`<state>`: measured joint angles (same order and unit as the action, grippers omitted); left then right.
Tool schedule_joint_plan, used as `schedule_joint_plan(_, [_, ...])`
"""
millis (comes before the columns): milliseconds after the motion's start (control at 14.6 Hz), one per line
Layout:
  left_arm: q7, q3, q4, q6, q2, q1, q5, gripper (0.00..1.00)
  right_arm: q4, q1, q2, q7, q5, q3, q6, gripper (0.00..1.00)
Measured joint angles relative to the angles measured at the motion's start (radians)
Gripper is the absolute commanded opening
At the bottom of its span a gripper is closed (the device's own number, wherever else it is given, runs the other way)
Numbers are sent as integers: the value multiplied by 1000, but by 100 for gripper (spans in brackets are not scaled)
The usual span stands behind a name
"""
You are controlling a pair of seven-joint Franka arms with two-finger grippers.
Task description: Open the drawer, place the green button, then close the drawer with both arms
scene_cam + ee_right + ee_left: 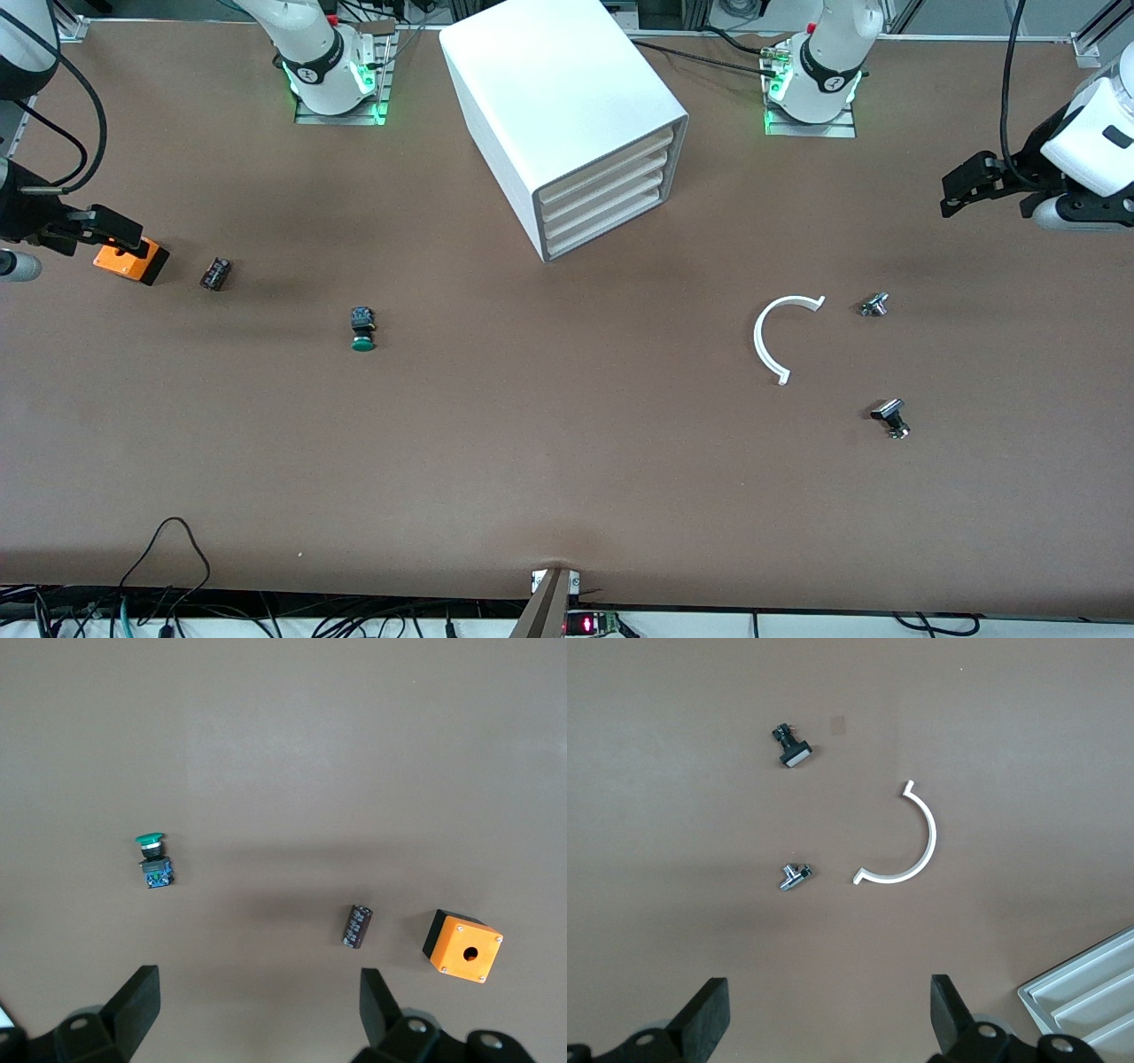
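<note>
Both claws hang released over the tabletop (567, 461) ends: the left claw (828, 1014) above small metal parts, the right claw (257, 1010) above the orange box (131, 261). The button (363, 329) lies between the right claw and the cabinet (567, 120), whose lowest drawer (607, 232) is shut.

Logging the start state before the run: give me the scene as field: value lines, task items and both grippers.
drawer: lowest of four in the white cabinet, shut
button: lying on the table, toward the right arm's end, untouched
left gripper: jaws open, empty, over the table edge at its own end
right gripper: jaws open, empty, over the orange box
</note>
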<state>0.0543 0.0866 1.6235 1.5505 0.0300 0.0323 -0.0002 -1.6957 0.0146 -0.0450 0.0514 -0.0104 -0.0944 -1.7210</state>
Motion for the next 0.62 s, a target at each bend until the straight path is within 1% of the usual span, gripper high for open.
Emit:
schedule_joint_plan(274, [0, 0, 0, -11, -1, -10, 0, 100, -88, 0, 61, 0, 0, 0, -56, 100])
schedule_joint_plan(615, [0, 0, 0, -17, -3, -10, 0, 100, -98, 1, 65, -19, 0, 3, -67, 100])
